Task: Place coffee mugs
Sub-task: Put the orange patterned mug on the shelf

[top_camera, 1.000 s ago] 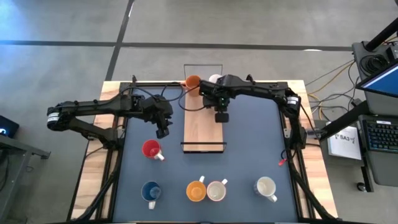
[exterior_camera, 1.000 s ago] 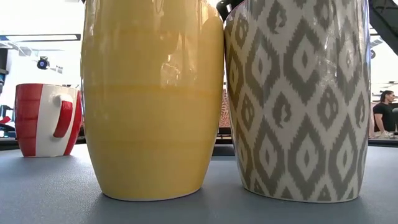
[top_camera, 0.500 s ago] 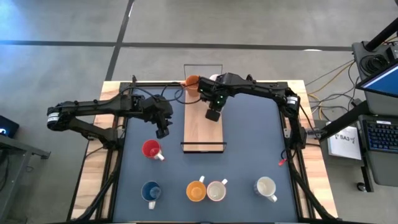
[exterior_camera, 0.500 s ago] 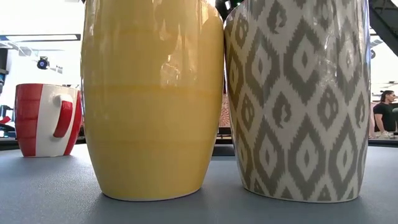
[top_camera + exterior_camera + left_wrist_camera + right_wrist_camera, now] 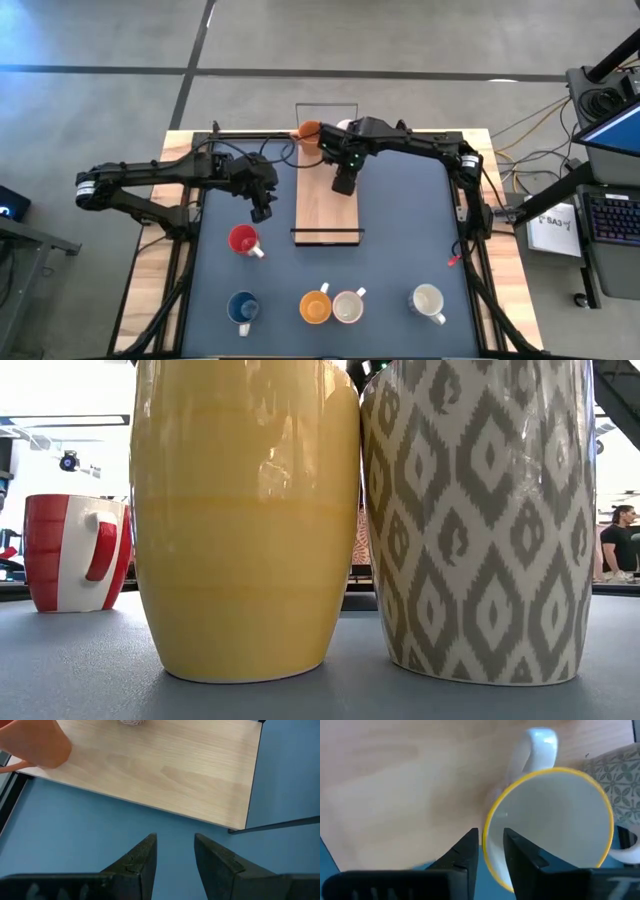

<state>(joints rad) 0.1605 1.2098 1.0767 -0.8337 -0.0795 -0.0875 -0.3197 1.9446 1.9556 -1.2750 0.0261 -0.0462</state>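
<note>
The right gripper (image 5: 343,185) hovers over the far end of the wooden board (image 5: 326,210), jaws released astride the rim of a yellow-rimmed white mug (image 5: 550,827), which stands on the board. An orange mug (image 5: 310,131) sits beside it. The left gripper (image 5: 261,211), jaws apart and empty, waits near the red mug (image 5: 242,240). Five mugs remain on the worktop (image 5: 400,240); the board's near half offers open room.

Glossy ceramic mugs (image 5: 245,520), smooth pale wood board (image 5: 325,205), matt table (image 5: 405,230)
</note>
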